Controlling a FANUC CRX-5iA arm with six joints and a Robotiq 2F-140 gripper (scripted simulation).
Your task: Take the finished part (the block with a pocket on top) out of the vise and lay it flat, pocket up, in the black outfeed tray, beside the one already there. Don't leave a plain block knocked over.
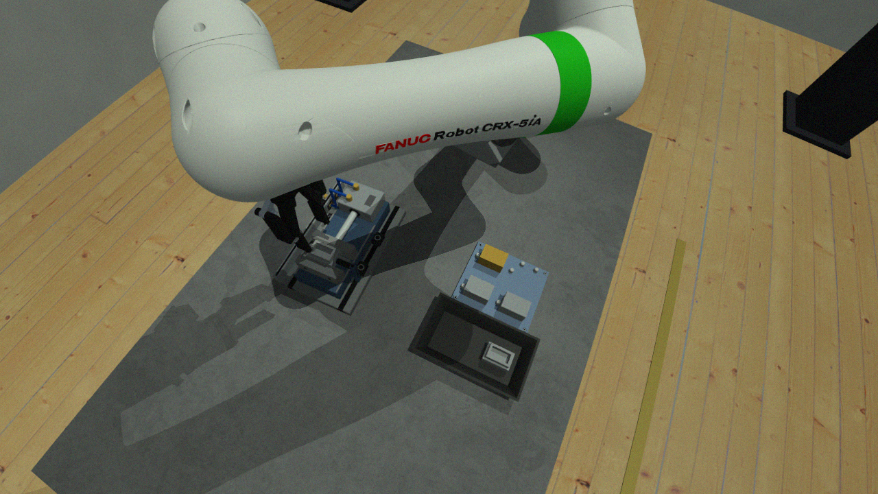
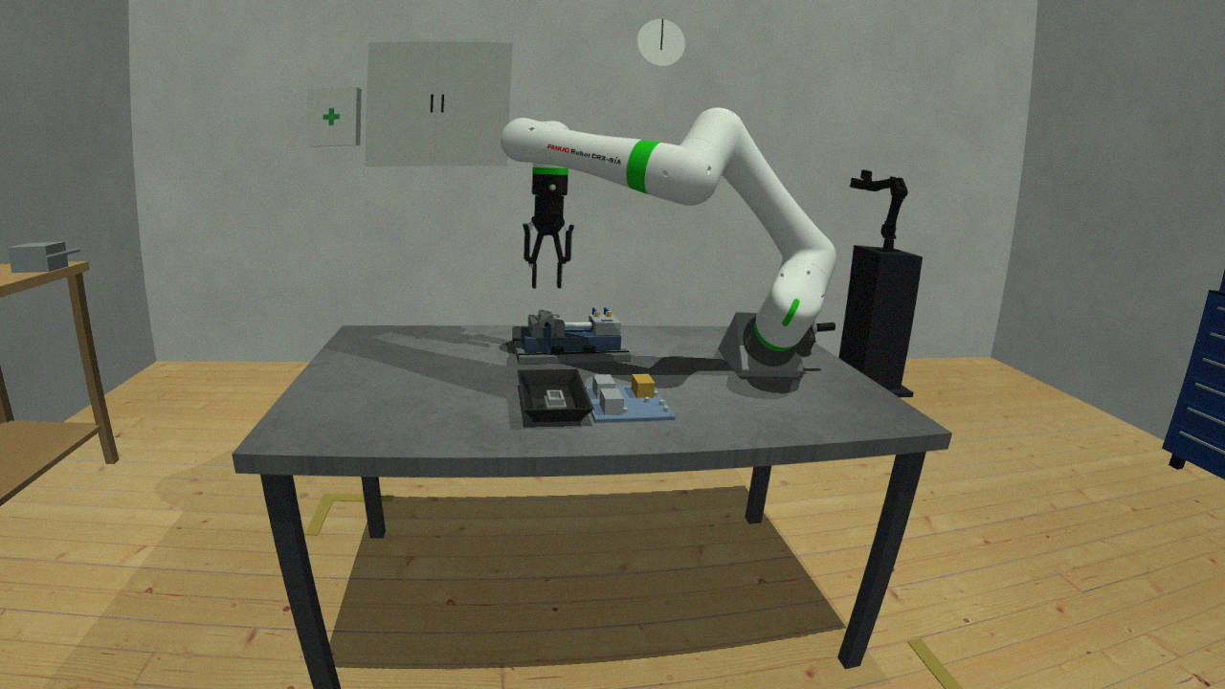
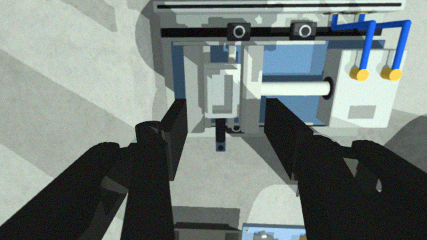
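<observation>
The finished part, a light grey block with a pocket on top, sits clamped between the jaws of the blue vise at the back of the table; the vise also shows in the exterior view. My gripper hangs well above the vise, pointing down, partly open and empty. In the wrist view its black fingers frame the part from high up. The black outfeed tray lies in front of the vise and holds one pocketed block at its right end; its left half is free.
A blue fixture plate next to the tray carries two plain grey blocks and a yellow block, all upright. Blue hoses with yellow fittings stand on the vise's cylinder end. A black pedestal stands beyond the table.
</observation>
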